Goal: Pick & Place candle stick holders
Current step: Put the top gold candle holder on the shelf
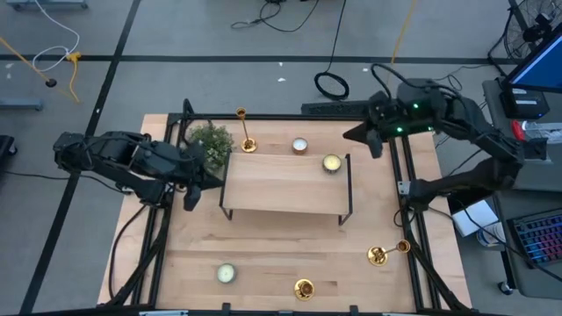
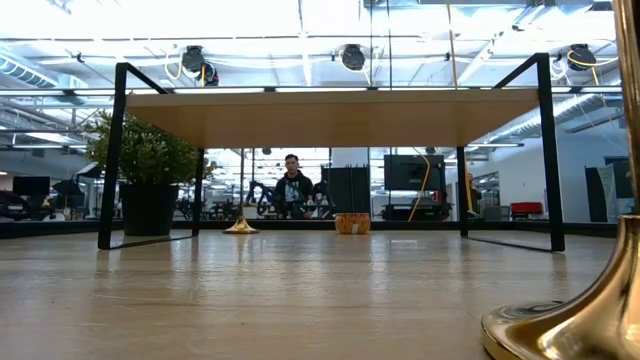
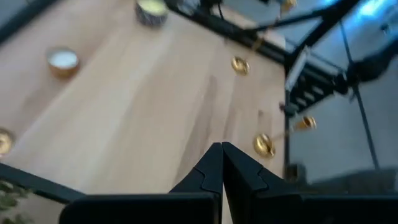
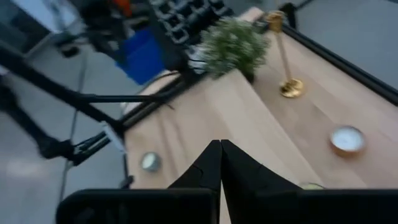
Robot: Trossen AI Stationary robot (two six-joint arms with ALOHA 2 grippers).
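Three shiny brass candle stick holders, well apart. One upright [image 1: 245, 132] at the far edge, just beside the plant [image 1: 211, 140]. One upright [image 1: 304, 288] at the near edge. One upright, near right.

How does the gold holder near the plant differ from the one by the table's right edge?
The holder near the plant stands upright; the holder by the right edge stands upright too. The first is behind the small wooden shelf, the second in front of it. Both are shiny gold with a round base.
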